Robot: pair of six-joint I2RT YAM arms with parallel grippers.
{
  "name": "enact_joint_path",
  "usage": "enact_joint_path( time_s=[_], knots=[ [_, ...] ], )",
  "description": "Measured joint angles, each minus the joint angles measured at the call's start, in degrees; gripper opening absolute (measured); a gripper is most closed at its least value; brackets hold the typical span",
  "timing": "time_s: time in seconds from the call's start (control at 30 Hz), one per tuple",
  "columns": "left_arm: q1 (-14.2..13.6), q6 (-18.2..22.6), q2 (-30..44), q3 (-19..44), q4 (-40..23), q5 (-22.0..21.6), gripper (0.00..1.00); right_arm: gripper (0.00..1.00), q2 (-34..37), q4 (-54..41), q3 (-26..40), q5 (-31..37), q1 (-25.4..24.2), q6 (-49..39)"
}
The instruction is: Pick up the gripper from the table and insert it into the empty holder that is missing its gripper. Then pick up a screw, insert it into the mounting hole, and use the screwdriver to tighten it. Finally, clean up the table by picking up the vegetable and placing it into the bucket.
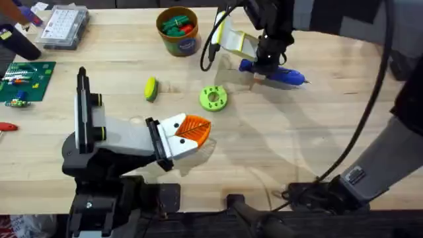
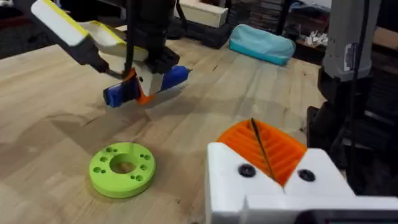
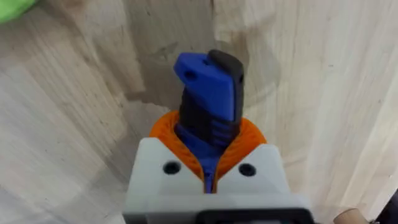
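A: Starting large. The pale wooden table (image 1: 297,125) is carrying everything. The left arm is lying low across its near left part, and its white gripper with orange ribbed pads (image 1: 198,130) is resting there with the pads pressed together, nothing between them.

B: Agreed; in the left wrist view those pads are meeting along one dark seam. The right arm?

A: It is reaching down at the far right. Its gripper (image 1: 267,66) is clamping around the thick blue cylindrical screwdriver with a black band (image 1: 274,71), which is lying on its side on the table. The arm is covering the screwdriver's middle from above.

B: The right wrist view is showing only the blue and black end (image 3: 208,93) sticking out past the orange pads; the rest is hidden.

A: Next, the small round tan-orange bucket with a dark blue label (image 1: 178,41) is standing at the far edge, holding red and green pieces I cannot make out.

B: Then the flat lime-green disc with holes (image 1: 213,98), lying between the two grippers.

A: Smallest: the oval yellow-and-green toy vegetable (image 1: 151,88) is sitting on the table left of the disc, well apart from the bucket.
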Motion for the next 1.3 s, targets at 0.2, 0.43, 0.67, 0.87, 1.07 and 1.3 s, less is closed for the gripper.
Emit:
enact_joint_path(
  time_s=[0.2,0.43,0.67,0.87,1.07,1.3],
  knots=[
    [0.0,0.02,0.0,0.0,0.0,0.0,0.006,0.034,1.5,0.37,0.04,0.01,-0.01,-2.15],
    [0.0,0.0,0.0,0.0,0.0,-0.02,0.005,0.029,3.47,0.42,0.15,-1.96,-1.24,-2.78],
    [0.0,0.0,0.0,0.0,0.0,-0.02,0.005,0.025,3.43,0.51,0.17,-2.01,-2.23,-3.0],
    [0.0,0.26,0.02,0.0,0.0,-0.04,0.405,0.226,3.31,0.59,0.22,-1.92,-2.23,-2.96],
    [0.0,0.02,0.0,0.0,0.0,-0.02,0.984,0.983,-1.23,-0.28,0.46,-1.73,-2.23,-3.03],
    [0.0,0.02,0.0,-0.02,0.4,-0.11,0.986,0.99,-12.8,-4.72,0.62,-1.55,-0.76,3.04]
  ],
)
